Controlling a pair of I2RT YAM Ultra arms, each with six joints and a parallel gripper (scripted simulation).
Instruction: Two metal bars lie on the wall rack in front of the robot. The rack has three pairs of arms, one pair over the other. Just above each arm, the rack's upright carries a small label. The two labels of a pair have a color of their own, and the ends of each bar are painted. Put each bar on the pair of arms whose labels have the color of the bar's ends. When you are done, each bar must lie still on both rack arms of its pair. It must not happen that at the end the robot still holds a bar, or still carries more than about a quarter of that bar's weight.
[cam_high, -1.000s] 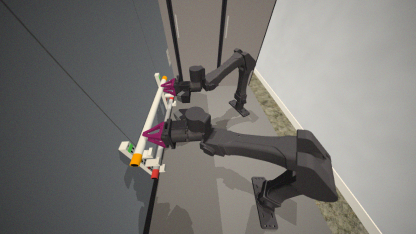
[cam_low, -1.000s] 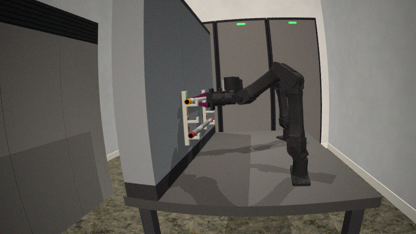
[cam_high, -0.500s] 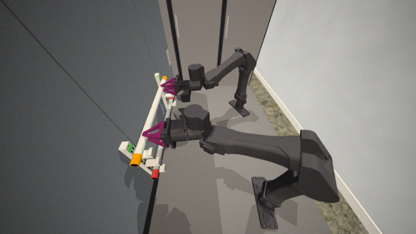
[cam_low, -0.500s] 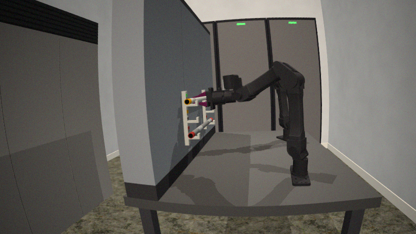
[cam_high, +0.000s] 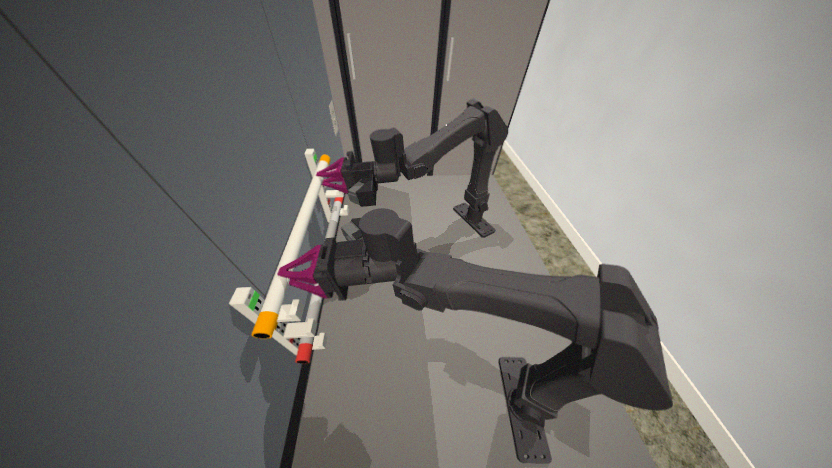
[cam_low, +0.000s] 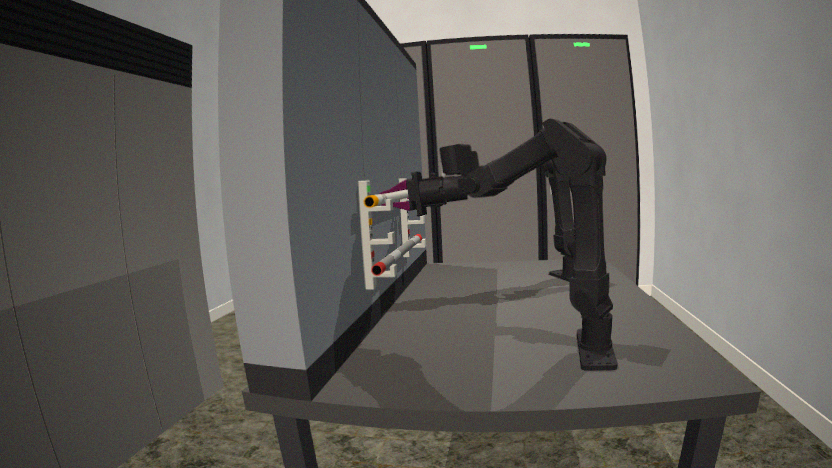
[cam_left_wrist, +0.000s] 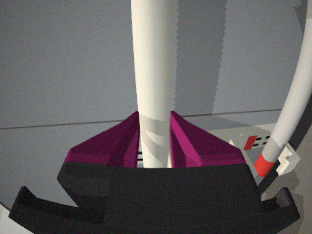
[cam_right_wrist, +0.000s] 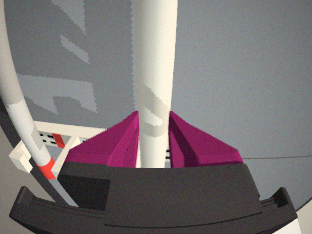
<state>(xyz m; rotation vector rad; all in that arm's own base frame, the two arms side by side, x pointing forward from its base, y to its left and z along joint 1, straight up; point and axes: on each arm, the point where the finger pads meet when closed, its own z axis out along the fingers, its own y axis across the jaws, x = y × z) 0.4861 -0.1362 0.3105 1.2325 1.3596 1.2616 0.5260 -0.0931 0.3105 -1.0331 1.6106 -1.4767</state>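
Note:
A pale bar with orange ends (cam_high: 302, 227) (cam_low: 369, 201) (cam_left_wrist: 156, 60) (cam_right_wrist: 156, 50) is at the rack's top pair of arms, under green labels (cam_high: 254, 300) (cam_low: 368, 189); whether it touches them is hard to tell. My left gripper (cam_high: 283, 274) (cam_low: 388, 198) (cam_left_wrist: 154, 117) is shut on it toward the near upright. My right gripper (cam_high: 320, 176) (cam_right_wrist: 153, 117) is shut on it near the far upright. The grey bar with red ends (cam_high: 303, 352) (cam_low: 401, 253) (cam_left_wrist: 295, 100) (cam_right_wrist: 22, 122) lies on the bottom pair, under red labels (cam_low: 372, 254) (cam_left_wrist: 250, 142). The middle pair, with orange labels (cam_low: 370, 222), is empty.
The white rack uprights (cam_high: 242, 298) (cam_low: 364, 244) stand against the dark wall panel (cam_low: 325, 145). Upturned hooks end the rack arms. The table top (cam_low: 442, 360) runs below, and both arms reach across it to the rack.

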